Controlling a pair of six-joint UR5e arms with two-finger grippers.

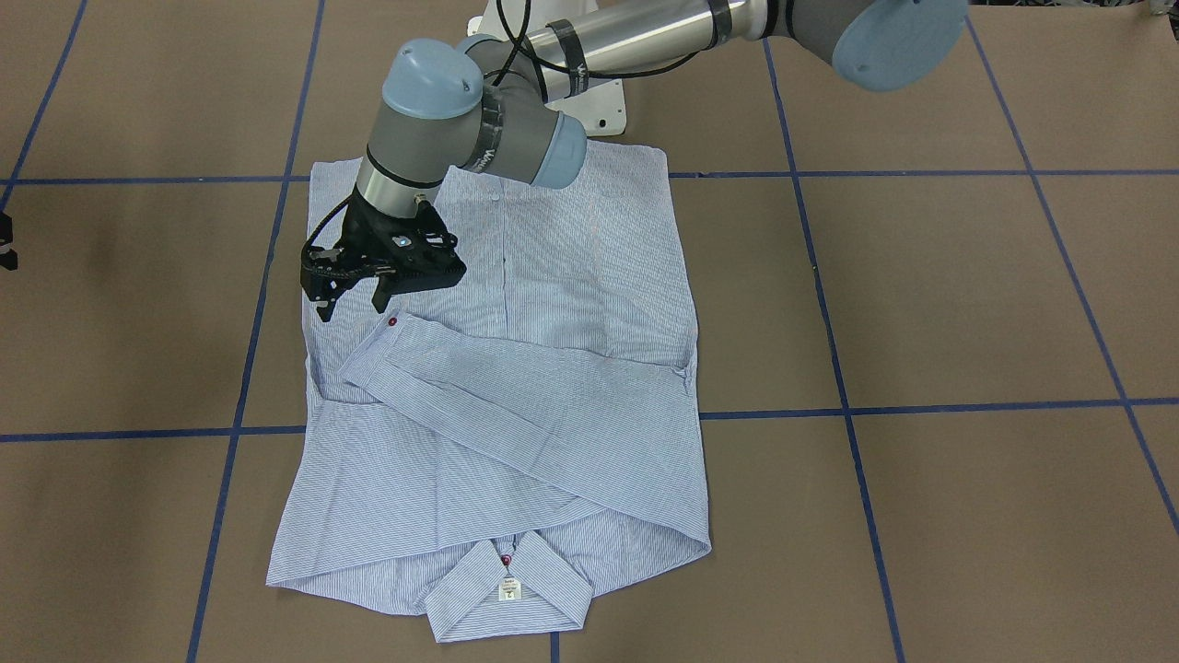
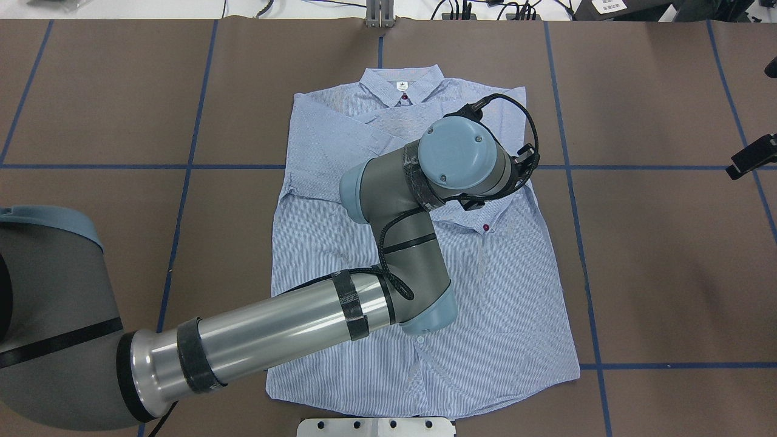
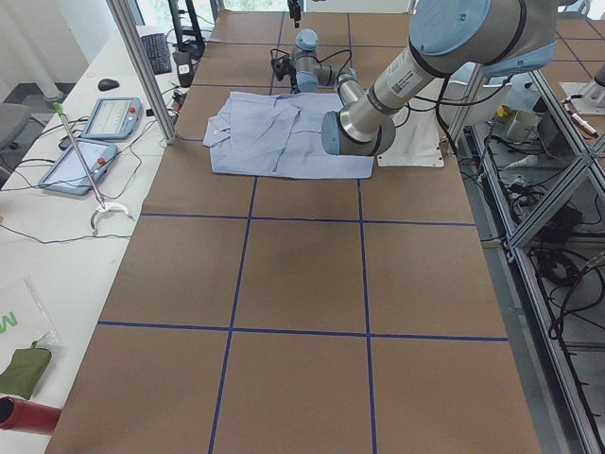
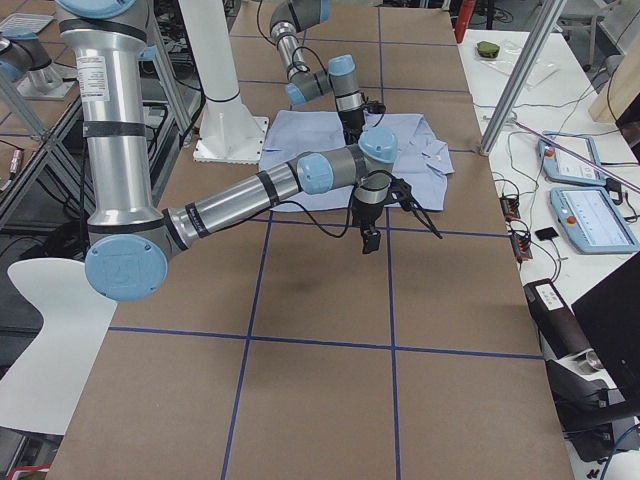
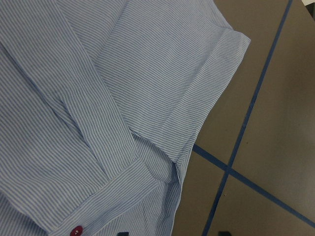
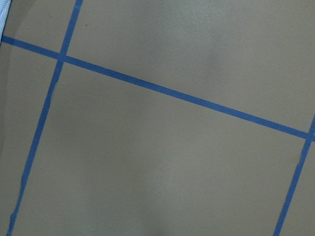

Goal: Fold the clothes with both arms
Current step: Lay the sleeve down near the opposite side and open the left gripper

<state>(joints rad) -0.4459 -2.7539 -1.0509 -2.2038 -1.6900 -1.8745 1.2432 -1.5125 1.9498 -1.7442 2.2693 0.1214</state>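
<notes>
left claw spread above shirt cuff by side edge; right claw, grip unclear, over open table

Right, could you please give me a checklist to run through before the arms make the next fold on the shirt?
1. Sleeves folded across the shirt: ok; the upper cuff lies on the shirt front.
2. Left claw open and empty: ok.
3. Left claw clear of the fabric: ok; it is over the shirt's edge beside the cuff.
4. Right claw off the shirt: ok, it is over bare table.
5. Right claw open: cannot tell.
6. Collar lying flat: ok.
</notes>
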